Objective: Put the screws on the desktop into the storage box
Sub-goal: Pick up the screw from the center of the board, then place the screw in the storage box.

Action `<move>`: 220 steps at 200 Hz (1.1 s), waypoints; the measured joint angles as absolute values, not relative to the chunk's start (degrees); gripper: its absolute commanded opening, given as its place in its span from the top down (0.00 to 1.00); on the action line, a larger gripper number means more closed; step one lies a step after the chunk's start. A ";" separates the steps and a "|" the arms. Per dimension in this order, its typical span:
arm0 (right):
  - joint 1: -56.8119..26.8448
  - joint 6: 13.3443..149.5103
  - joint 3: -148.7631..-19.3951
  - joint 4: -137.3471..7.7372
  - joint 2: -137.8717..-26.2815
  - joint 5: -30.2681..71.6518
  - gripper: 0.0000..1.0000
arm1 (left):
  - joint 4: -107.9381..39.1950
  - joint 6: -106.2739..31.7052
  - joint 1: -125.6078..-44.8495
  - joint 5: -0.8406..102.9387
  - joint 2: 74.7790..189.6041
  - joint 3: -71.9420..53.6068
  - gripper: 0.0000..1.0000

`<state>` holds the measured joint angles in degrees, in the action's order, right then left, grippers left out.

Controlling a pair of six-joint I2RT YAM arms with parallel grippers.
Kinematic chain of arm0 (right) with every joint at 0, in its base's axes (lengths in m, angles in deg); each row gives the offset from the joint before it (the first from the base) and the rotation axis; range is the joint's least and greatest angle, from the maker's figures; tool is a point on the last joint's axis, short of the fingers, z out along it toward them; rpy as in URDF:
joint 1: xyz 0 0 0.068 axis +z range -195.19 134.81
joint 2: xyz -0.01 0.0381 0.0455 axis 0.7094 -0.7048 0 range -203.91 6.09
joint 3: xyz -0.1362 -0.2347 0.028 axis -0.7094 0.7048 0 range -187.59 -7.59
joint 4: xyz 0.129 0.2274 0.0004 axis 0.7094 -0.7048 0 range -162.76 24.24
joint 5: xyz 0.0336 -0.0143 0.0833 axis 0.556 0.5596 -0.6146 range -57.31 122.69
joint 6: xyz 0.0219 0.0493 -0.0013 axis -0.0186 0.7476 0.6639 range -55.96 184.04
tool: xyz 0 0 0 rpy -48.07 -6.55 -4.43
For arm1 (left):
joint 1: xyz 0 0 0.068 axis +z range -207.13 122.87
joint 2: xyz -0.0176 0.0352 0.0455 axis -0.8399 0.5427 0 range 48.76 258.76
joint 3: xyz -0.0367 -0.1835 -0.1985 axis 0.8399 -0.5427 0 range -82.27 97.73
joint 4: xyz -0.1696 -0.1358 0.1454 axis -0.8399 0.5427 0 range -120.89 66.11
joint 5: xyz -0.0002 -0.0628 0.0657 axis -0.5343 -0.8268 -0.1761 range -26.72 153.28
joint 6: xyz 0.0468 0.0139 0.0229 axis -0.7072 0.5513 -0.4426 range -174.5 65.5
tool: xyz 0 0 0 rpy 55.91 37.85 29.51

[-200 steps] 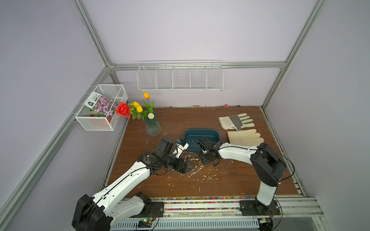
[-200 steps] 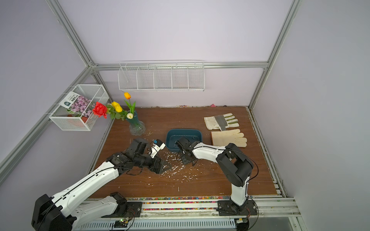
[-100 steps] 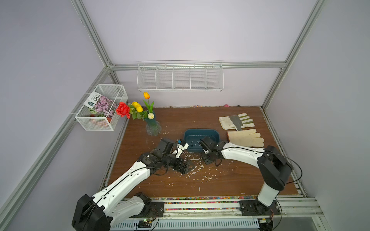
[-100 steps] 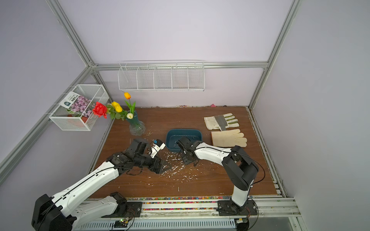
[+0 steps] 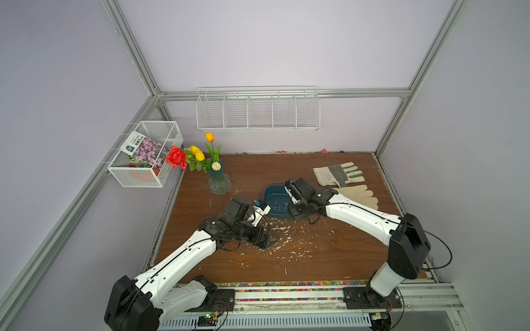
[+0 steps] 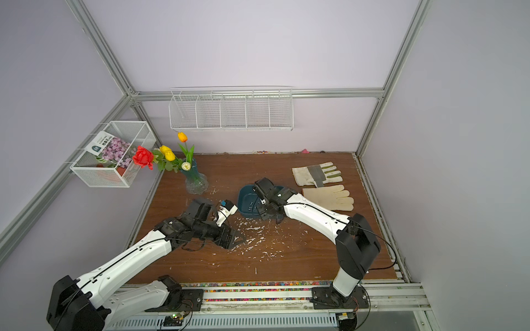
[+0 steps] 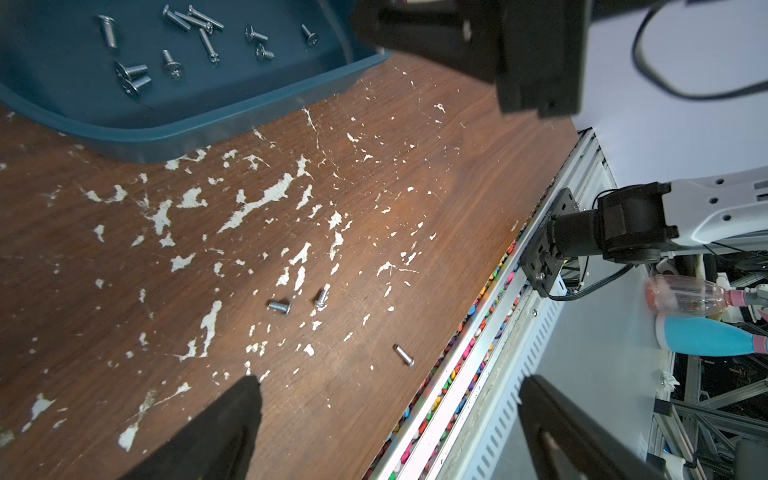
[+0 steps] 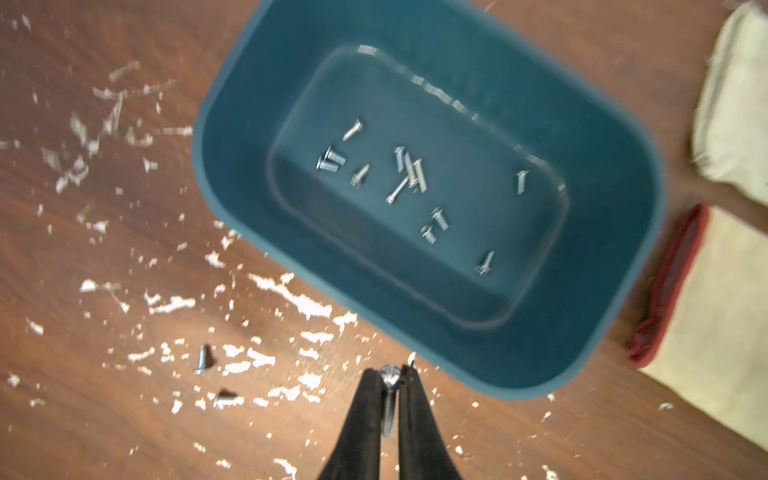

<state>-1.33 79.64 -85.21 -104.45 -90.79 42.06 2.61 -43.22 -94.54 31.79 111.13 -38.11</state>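
The left tool (image 7: 390, 380) is wide open and holds nothing. It hangs low over the desk (image 7: 104, 291). Just ahead of its tips lie three loose screws (image 7: 279, 306). Two are close together, and one more is off to the side, near the desk edge. Farther ahead of this tool is the box (image 7: 208, 129), with many screws inside it.

The right tool (image 8: 390, 376) is pinched shut on one screw (image 8: 388, 401). The head of the screw sits at its tips. This tool is above the desk, just short of the near wall of the box. The box is right in front of it, but the screw is not over the inside yet. Two loose screws lie on the desk near this tool, off to one side.

I think the step in hand is carrying this one screw to the box. Next, the right tool should go forward a little, high enough to clear the wall, until its tips are over the inside. Then it should open so the screw drops in.

After that, I think the left tool can go for a screw in front of it. It should come down with one tip on each side, then close. The screws are tiny and round, so they may roll or slip away. The two close together need care, so that only one gets picked.
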 measured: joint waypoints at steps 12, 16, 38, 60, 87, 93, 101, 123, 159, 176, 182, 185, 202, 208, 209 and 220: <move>-2.60 78.94 -86.94 -104.43 -92.04 42.06 0.88 | 2.61 -43.22 -94.54 31.82 111.13 -38.11 0.00; -3.01 78.70 -87.46 -104.41 -92.56 42.10 0.87 | 2.61 -43.22 -94.54 31.82 111.13 -38.11 0.00; -4.70 77.45 -89.74 -103.99 -96.13 42.25 0.87 | 2.61 -43.22 -94.54 31.90 111.15 -38.11 0.00; -5.48 76.53 -91.60 -103.80 -100.04 42.54 0.83 | 2.61 -43.22 -94.54 31.92 111.37 -38.11 0.00; -5.59 75.79 -92.34 -103.69 -102.09 42.73 0.60 | 2.61 -43.22 -94.54 31.99 111.79 -38.11 0.00; -5.61 75.73 -92.43 -103.67 -102.18 42.76 0.54 | 2.61 -43.22 -94.54 32.08 111.79 -38.11 0.00; -5.64 75.33 -92.54 -103.67 -102.20 42.78 0.49 | 2.61 -43.19 -94.54 32.19 111.79 -38.11 0.00; -5.81 74.44 -92.84 -103.51 -102.11 43.00 0.33 | 2.61 -43.19 -94.54 32.51 111.79 -38.11 0.00; -5.90 73.93 -89.78 -102.64 -98.44 42.87 0.08 | 2.63 -43.19 -94.58 33.43 112.64 -38.11 0.00; -5.90 73.93 -86.87 -102.29 -94.31 42.12 0.02 | 2.69 -43.19 -94.60 33.89 113.34 -38.11 0.00; -5.90 74.22 -85.93 -102.33 -92.72 41.90 0.02 | 2.74 -43.19 -94.60 33.96 113.58 -38.11 0.00; -5.90 74.15 -85.56 -102.33 -92.02 41.66 0.02 | 2.76 -43.19 -94.60 34.04 113.67 -38.11 0.00; -5.90 74.68 -83.05 -102.14 -87.84 40.72 0.02 | 3.02 -43.19 -94.60 34.57 113.99 -38.11 0.00; -5.92 74.87 -82.02 -102.11 -86.25 40.11 0.02 | 3.11 -43.19 -94.60 34.72 114.02 -38.11 0.00; -5.92 74.92 -81.91 -102.09 -86.07 40.00 0.02 | 3.11 -43.19 -94.60 34.77 114.02 -38.11 0.00; -5.94 75.22 -79.92 -102.09 -83.25 38.41 0.02 | 3.35 -43.22 -94.60 35.03 114.04 -38.07 0.00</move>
<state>-5.94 75.22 -79.92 -102.09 -83.25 38.41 3.35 -43.22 -94.60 35.03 114.04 -38.07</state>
